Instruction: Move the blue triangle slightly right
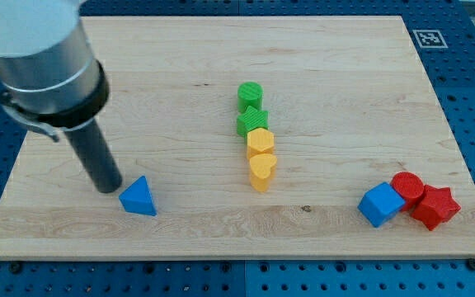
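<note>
The blue triangle [139, 197] lies near the view's bottom left on the wooden board [336, 74]. My tip [107, 189] rests on the board just to the left of the blue triangle, close to or touching its left edge. The rod rises up and to the left into the grey arm body at the view's top left.
A column in the middle holds a green cylinder [251, 95], a green star [253, 121], a yellow block [259, 141] and a yellow heart [261, 169]. At the bottom right lie a blue cube [382, 204], a red cylinder [407, 186] and a red star [435, 207].
</note>
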Action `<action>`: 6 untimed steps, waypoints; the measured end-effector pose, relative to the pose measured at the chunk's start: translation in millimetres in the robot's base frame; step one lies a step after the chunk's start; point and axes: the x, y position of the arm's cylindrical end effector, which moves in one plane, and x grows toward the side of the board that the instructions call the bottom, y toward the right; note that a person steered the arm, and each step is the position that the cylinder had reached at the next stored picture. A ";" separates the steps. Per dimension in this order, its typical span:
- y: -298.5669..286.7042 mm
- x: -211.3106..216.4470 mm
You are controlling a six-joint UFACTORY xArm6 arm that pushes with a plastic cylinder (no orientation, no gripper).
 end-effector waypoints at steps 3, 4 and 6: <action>0.4 39.5; 39.9 37.2; 68.2 36.6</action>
